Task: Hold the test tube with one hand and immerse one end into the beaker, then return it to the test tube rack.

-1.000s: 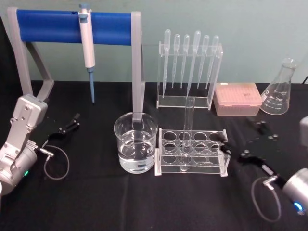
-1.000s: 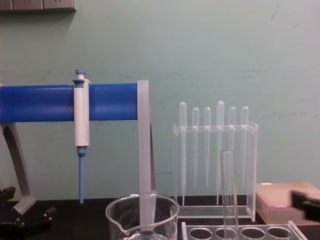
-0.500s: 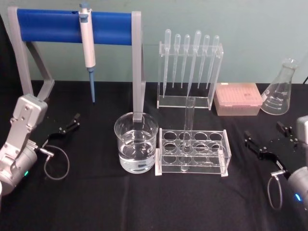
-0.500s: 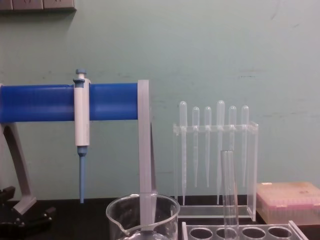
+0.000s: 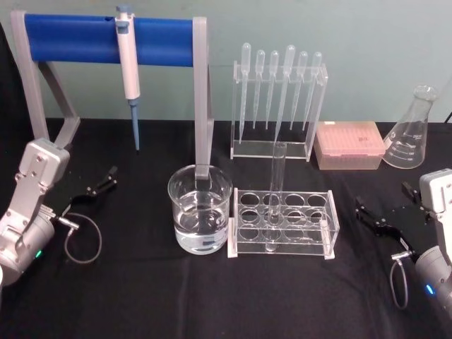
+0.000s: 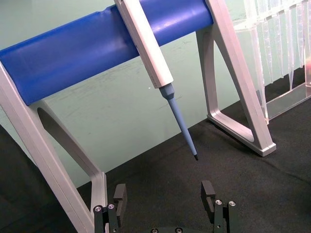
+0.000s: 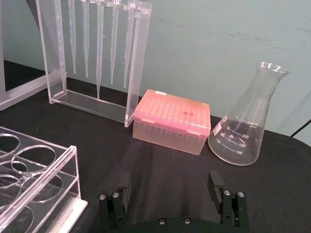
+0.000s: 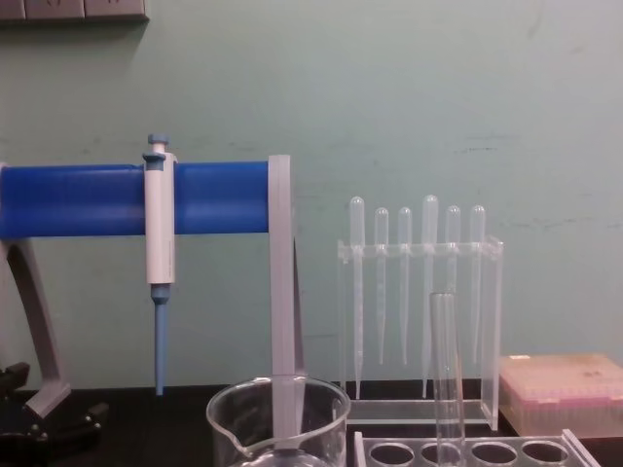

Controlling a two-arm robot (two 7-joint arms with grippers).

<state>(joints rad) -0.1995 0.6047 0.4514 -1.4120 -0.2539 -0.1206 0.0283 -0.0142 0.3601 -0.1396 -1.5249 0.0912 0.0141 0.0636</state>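
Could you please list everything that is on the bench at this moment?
test tube: one, clear glass, upright in the rack
beaker: one, clear, partly filled, left of the rack
tube rack: one, clear, table centre
pipettes: six, frosted, hanging in a clear stand behind the rack
pipettor: one, white and blue, hanging on the blue-barred stand
tip box: one, pink, right of the pipettes
conical flask: one, clear, far right
left pincer: black, open, left of the beaker
right pincer: black, open, right of the rack
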